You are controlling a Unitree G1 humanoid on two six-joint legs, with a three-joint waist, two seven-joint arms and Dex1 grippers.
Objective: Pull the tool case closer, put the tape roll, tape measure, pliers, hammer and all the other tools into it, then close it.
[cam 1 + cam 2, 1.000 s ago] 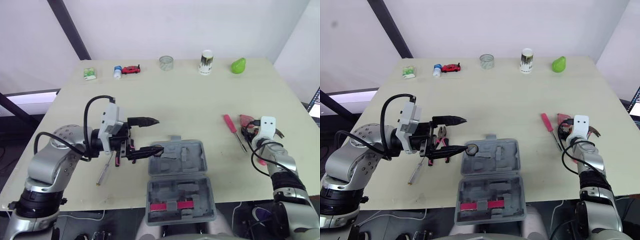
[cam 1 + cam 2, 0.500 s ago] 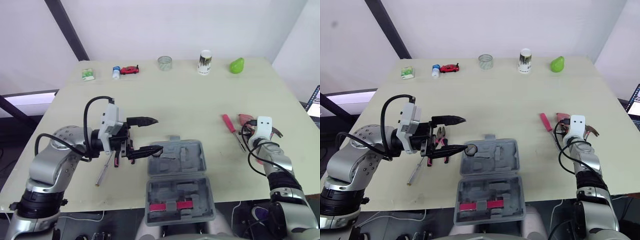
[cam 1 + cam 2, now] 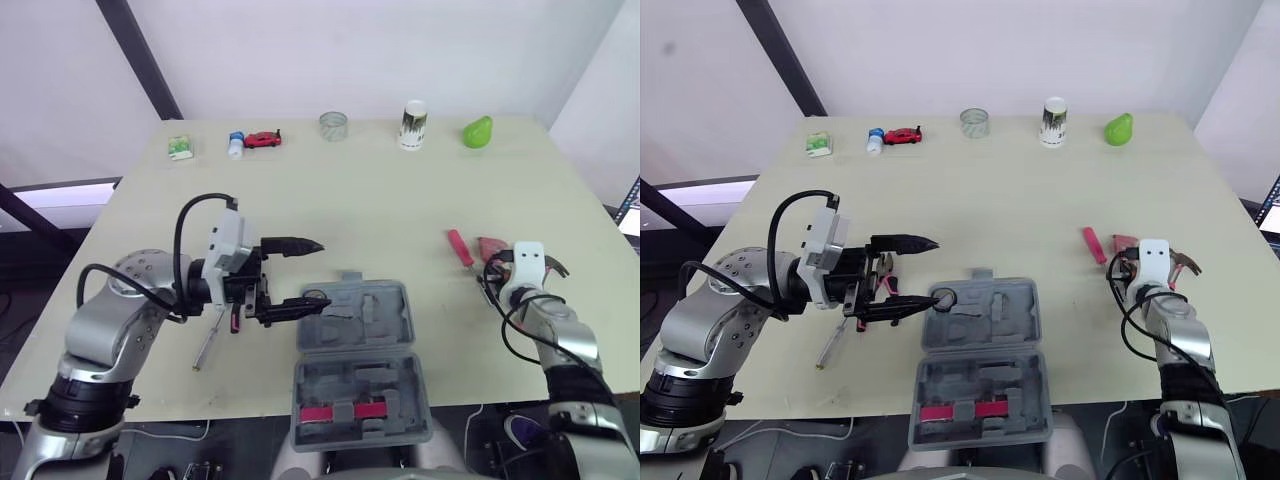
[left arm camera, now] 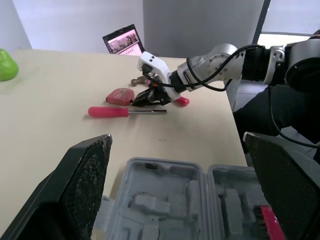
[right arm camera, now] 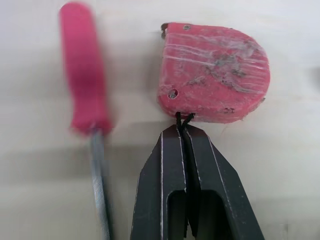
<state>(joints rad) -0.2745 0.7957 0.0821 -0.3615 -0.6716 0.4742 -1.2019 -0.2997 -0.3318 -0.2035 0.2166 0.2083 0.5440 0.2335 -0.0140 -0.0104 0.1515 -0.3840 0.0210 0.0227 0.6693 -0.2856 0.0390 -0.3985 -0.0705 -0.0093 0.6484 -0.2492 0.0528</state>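
tool case (image 3: 365, 345) open, lid flat, centre of bench (image 3: 380, 190) near front edge | left pincer (image 3: 320, 272) spread wide, empty, at case's left rim | tape measure (image 5: 212, 72) red, well right of case, red screwdriver (image 5: 82, 75) just beside | right pincer (image 5: 182, 132) closed tight, pinching tape measure's black cord

Along the far edge of the pale bench (image 3: 380, 210) sit a green packet (image 3: 180, 148), a small bottle (image 3: 236, 145), a red toy car (image 3: 263, 139), a glass (image 3: 333, 125), a paper cup (image 3: 412, 124) and a green pear (image 3: 477, 131).
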